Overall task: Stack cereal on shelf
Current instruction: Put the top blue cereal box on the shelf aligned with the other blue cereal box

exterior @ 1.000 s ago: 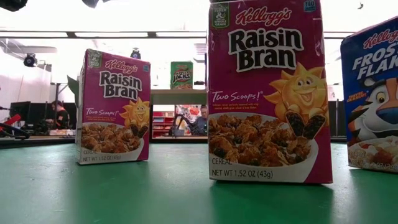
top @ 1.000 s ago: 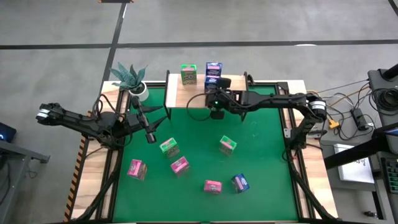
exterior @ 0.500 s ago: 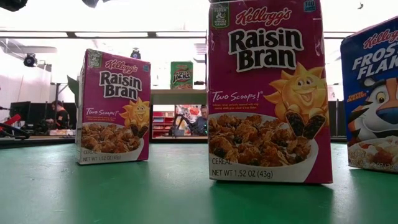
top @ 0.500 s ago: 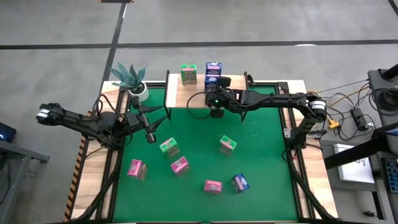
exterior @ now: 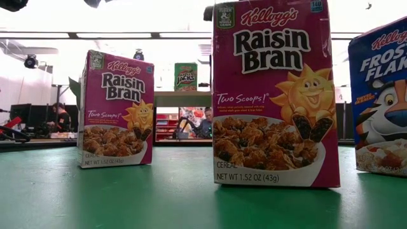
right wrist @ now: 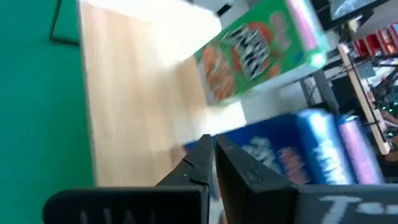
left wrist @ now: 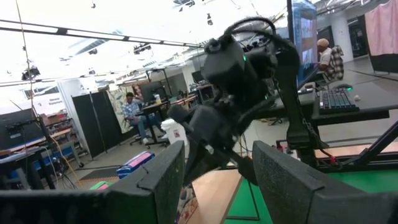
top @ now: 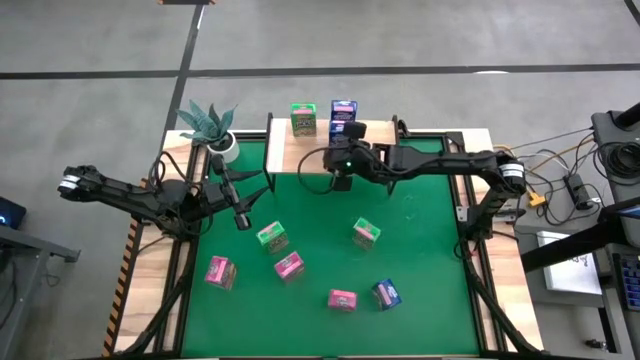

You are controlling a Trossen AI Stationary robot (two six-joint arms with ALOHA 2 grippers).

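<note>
Moving the right gripper [top: 341, 181] in over the low shelf with light wood plank top and thin black legs [top: 318, 150] looks like the step in hand; its fingers are pressed together on nothing, right at the shelf's front edge, so it should push back the front one of the stacked blue cardboard cereal boxes [top: 343, 117] just behind it, then go for the nearest loose box, probably the green box on the right of the mat [top: 366, 233]. Left gripper [top: 243, 221] waits over the left side of the green-topped table [top: 430, 250], fingers apart, holding nothing. On the shelf: one green printed box [top: 303, 119] upright beside the blue stack, near each other, can't tell if touching. Six boxes not yet shelved, scattered on the table: second green box [top: 272, 236], pink box at left [top: 220, 271], pink box mid [top: 289, 265], pink box at front [top: 342, 299], blue box at front [top: 387, 293]. All small, glossy, light card, easy to tip
</note>
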